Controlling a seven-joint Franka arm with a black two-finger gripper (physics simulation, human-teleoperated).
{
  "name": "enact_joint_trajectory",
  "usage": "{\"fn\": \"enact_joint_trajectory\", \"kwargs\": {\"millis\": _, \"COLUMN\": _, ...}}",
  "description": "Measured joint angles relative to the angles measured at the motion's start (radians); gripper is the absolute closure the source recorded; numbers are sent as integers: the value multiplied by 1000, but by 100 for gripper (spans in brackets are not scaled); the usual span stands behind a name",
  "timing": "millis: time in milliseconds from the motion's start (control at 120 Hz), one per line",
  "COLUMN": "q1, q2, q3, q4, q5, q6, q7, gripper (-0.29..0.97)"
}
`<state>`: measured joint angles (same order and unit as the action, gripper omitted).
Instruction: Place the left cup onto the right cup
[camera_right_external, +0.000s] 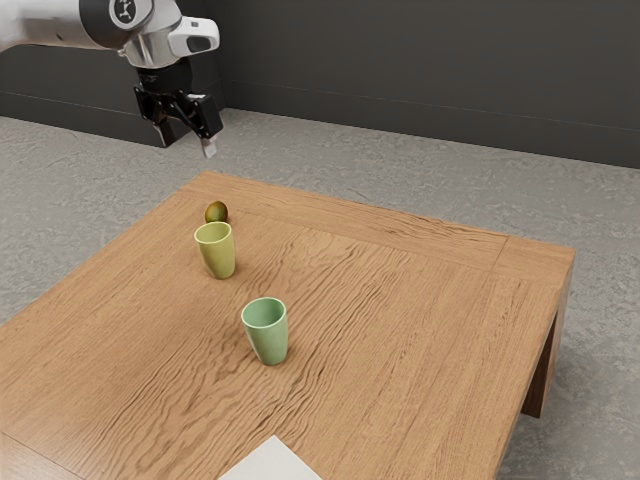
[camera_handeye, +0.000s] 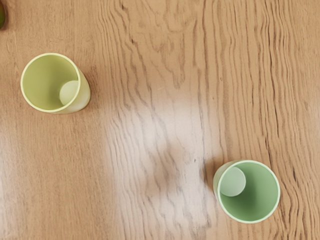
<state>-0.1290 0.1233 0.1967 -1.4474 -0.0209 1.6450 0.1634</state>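
Your gripper hangs high in the air over the bench, toward the exterior view's left. Its fingers stand apart and hold nothing. The arm reaches in from the upper left of that view.

Both cups stand upright on the bench with their mouths open to the top. They are well below the gripper and untouched. The yellow cup sits nearer the far corner, toward the exterior view's left. The green cup stands apart from it, closer to the camera and a little to the exterior view's right. Bare wood lies between them, and neither cup rests on the other.

A small brown ball lies on the bench just behind the yellow cup, toward the far edge. You cannot tell from this angle whether the two touch. A white sheet lies at the bench's near edge, well apart from the cups.

From your wrist camera you look straight down into both cups. The yellow cup and the green cup are each empty, with a pale round bottom showing inside. A soft patch of light falls on the wood grain between them.
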Motion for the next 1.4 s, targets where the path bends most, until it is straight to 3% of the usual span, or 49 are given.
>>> {"fn": "enact_joint_trajectory", "kwargs": {"millis": 383, "q1": 1, "q2": 18, "q3": -1, "q4": 0, "q5": -1, "q6": -4, "q7": 15, "gripper": 0}}
{"fn": "enact_joint_trajectory", "kwargs": {"millis": 642, "q1": 11, "q2": 209, "q3": 35, "q4": 139, "q5": -19, "q6": -4, "q7": 25, "gripper": 0}}
{"fn": "enact_joint_trajectory", "kwargs": {"millis": 1158, "q1": 149, "q2": 574, "q3": 43, "q4": 368, "q5": -94, "q6": 94, "q7": 48, "gripper": 0}}
{"fn": "enact_joint_trajectory", "kwargs": {"millis": 1400, "q1": 162, "q2": 650, "q3": 37, "q4": 370, "q5": -142, "q6": 134, "q7": 55, "gripper": 0}}
